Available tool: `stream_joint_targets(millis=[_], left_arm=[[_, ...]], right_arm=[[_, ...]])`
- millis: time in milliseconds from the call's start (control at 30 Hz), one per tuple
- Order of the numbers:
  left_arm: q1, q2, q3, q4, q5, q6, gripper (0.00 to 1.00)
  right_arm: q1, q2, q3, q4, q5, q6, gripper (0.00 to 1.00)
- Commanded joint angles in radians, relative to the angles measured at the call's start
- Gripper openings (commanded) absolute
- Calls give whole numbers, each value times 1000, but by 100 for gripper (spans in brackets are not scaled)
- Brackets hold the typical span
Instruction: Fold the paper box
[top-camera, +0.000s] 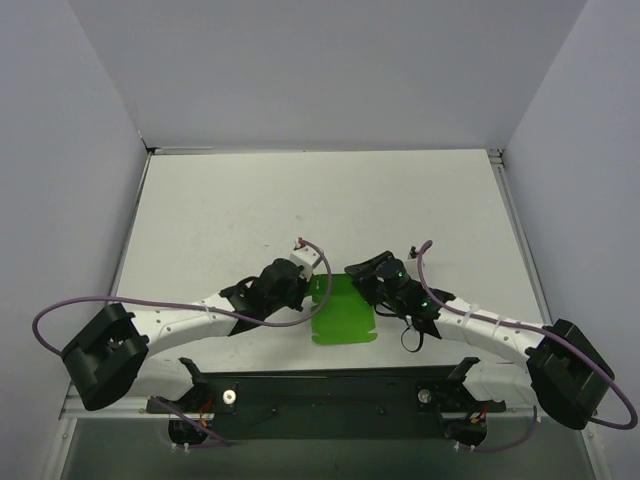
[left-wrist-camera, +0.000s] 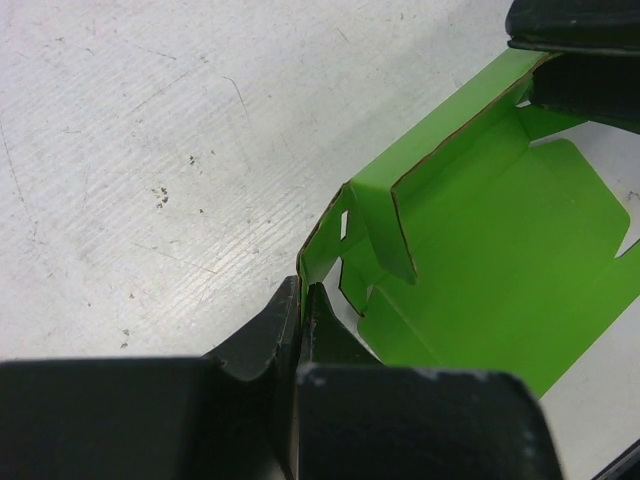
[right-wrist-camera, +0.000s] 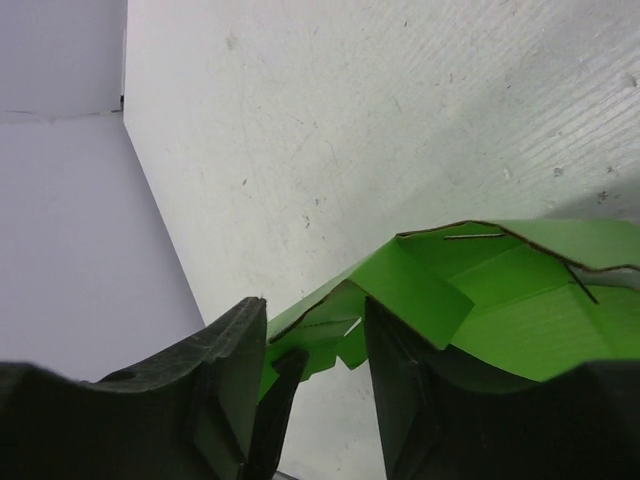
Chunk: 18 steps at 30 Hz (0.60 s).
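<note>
The paper box (top-camera: 345, 312) is a bright green card sheet, partly folded, lying between the two arms near the table's front edge. One long wall stands up with small flaps bent inward (left-wrist-camera: 385, 235). My left gripper (left-wrist-camera: 301, 295) is shut on the near end of that upright wall, the thin card pinched between its fingertips. My right gripper (right-wrist-camera: 310, 305) is still closing around the other end: its jaws stand apart with the folded corner and end flaps (right-wrist-camera: 330, 330) filling the gap. In the top view the left gripper (top-camera: 320, 288) and right gripper (top-camera: 357, 273) are apart, at the left and right ends of the box's far edge.
The white table (top-camera: 300, 200) stretches away behind the box, closed in by grey walls (top-camera: 60, 150) at the left, right and back. The arms' black base plate (top-camera: 330, 395) lies just in front of the box.
</note>
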Motion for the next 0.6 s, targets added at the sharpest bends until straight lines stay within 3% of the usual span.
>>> stream_joint_targets(millis=[0, 33, 367, 467, 533, 567], left_arm=[[-8, -29, -7, 55, -19, -8, 0], [-8, -26, -6, 52, -20, -9, 0], [-9, 18, 17, 55, 14, -35, 0], [-8, 20, 19, 61, 33, -40, 0], [-8, 20, 17, 64, 46, -43, 9], [-8, 17, 17, 67, 58, -46, 19]], right_arm=[[-15, 33, 17, 65, -7, 4, 38], [-14, 34, 17, 68, -10, 3, 30], [-14, 97, -32, 151, -8, -2, 2], [-12, 125, -64, 235, 2, -28, 0], [-9, 136, -84, 293, 25, -45, 0], [-9, 137, -98, 307, 33, -54, 0]])
